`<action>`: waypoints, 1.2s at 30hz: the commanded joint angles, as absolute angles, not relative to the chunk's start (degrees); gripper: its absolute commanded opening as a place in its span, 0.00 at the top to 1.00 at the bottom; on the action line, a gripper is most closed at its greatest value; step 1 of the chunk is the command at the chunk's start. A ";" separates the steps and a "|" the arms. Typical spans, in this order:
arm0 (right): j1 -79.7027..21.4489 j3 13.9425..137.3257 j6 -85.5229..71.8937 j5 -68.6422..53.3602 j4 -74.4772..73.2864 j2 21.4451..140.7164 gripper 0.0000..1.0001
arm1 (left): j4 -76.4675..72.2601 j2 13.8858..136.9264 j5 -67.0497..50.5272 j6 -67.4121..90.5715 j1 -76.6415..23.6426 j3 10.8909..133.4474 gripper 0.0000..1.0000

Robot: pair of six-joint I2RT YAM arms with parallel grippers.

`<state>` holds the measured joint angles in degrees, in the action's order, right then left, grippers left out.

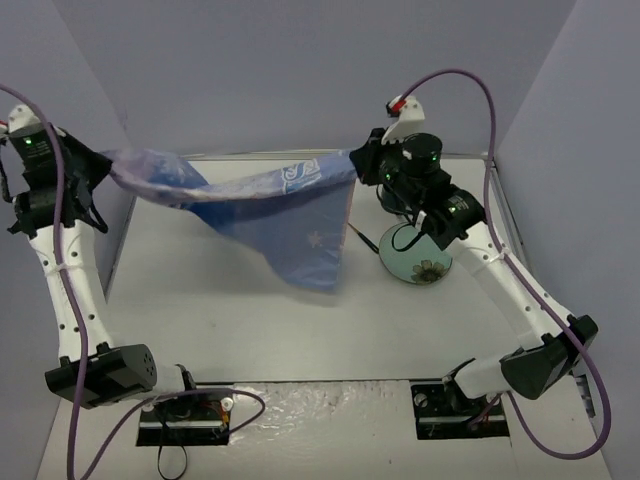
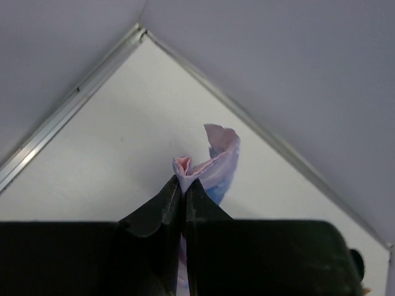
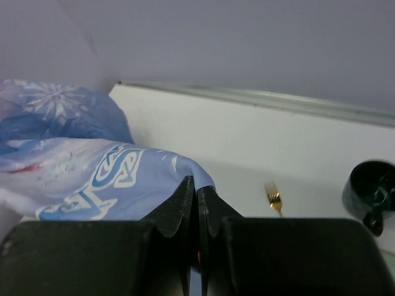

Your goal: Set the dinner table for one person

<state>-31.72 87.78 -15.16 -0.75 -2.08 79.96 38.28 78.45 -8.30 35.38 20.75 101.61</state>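
A blue snowflake-printed placemat (image 1: 290, 215) hangs in the air over the back of the white dinner table (image 1: 250, 320), stretched between both arms with its middle sagging down. My left gripper (image 1: 105, 165) is shut on its left corner; in the left wrist view a crumpled corner of the placemat (image 2: 219, 160) sticks out past my left gripper (image 2: 184, 182). My right gripper (image 1: 355, 160) is shut on the right edge; in the right wrist view the placemat (image 3: 92, 179) folds over my right gripper (image 3: 197, 185).
A floral plate (image 1: 415, 262) lies on the table under the right arm. A gold fork (image 3: 273, 197) and a dark green mug (image 3: 370, 188) sit near the back right. Grey walls close in the back and both sides.
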 commanded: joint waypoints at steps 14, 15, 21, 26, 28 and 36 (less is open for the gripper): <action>-27.49 92.82 -13.88 -5.21 0.85 77.48 1.00 | 34.30 77.67 -22.14 43.71 33.13 107.49 1.00; -27.38 92.85 -14.52 -5.43 0.66 77.15 1.00 | 35.10 77.51 -22.09 43.30 33.13 108.09 1.00; -26.68 94.58 -18.03 -8.60 -2.15 77.09 1.00 | 37.03 77.82 -21.90 41.95 33.13 110.34 1.00; -25.78 95.85 -18.61 -10.22 -2.47 81.91 1.00 | 36.05 80.77 -24.54 42.42 33.13 110.48 1.00; -24.96 96.79 -18.90 -11.27 -2.46 84.41 1.00 | 35.59 83.07 -25.84 42.54 33.04 110.74 1.00; -24.26 109.49 -18.15 -16.90 -1.91 98.58 1.00 | 30.77 93.58 -32.43 44.82 32.26 116.38 1.00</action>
<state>-24.76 102.51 -18.47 -13.53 -6.24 94.09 38.58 89.94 -27.11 43.15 32.36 110.74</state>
